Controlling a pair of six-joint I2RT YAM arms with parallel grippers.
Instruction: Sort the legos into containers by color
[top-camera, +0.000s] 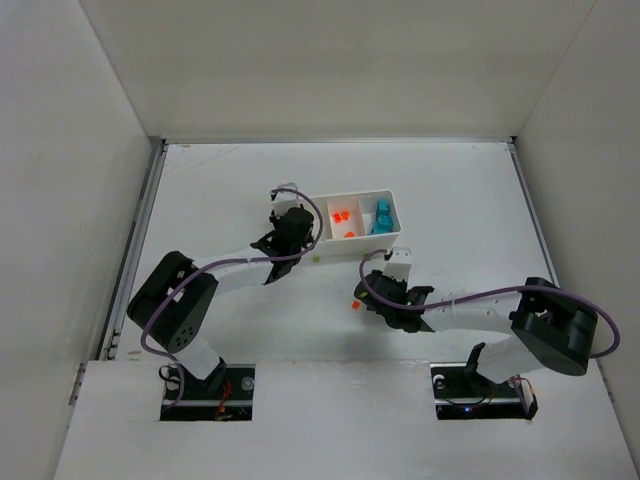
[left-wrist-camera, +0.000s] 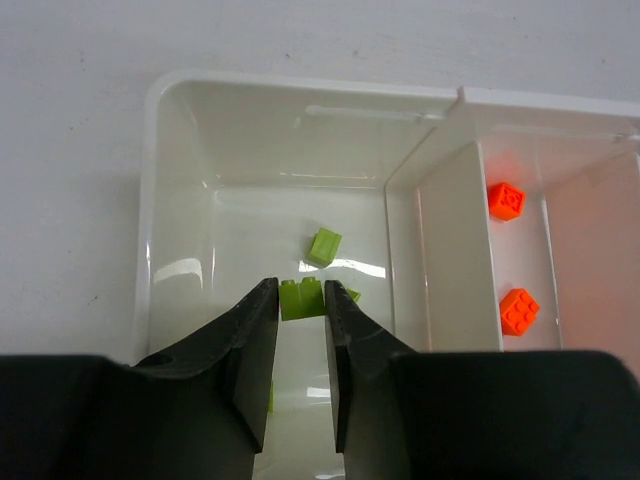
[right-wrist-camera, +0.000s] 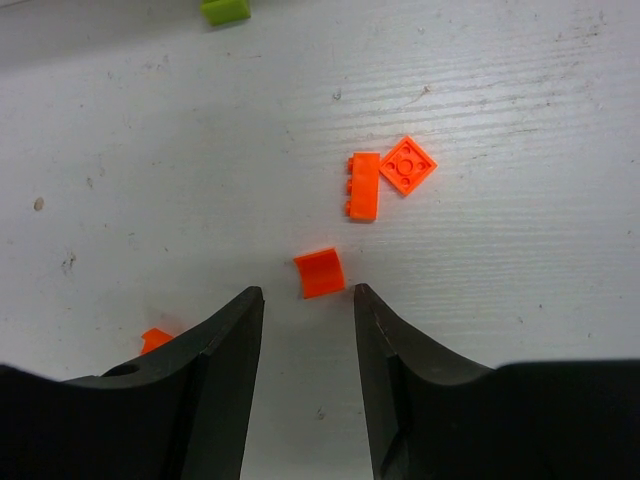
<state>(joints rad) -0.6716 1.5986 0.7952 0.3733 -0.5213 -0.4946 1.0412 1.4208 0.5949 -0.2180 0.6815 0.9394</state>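
The white three-compartment tray lies at mid-table. My left gripper hangs over its left compartment, opening, with a lime green lego at the fingertips. Another green lego lies on that compartment's floor. Three orange legos sit in the middle compartment, and teal legos fill the right one. My right gripper is open, low over the table. A curved orange lego lies just ahead of its fingertips, untouched.
More orange legos lie on the table beyond the curved one, and a small orange piece sits by the left finger. A green lego lies farther off, near the tray's front wall. White walls enclose the table.
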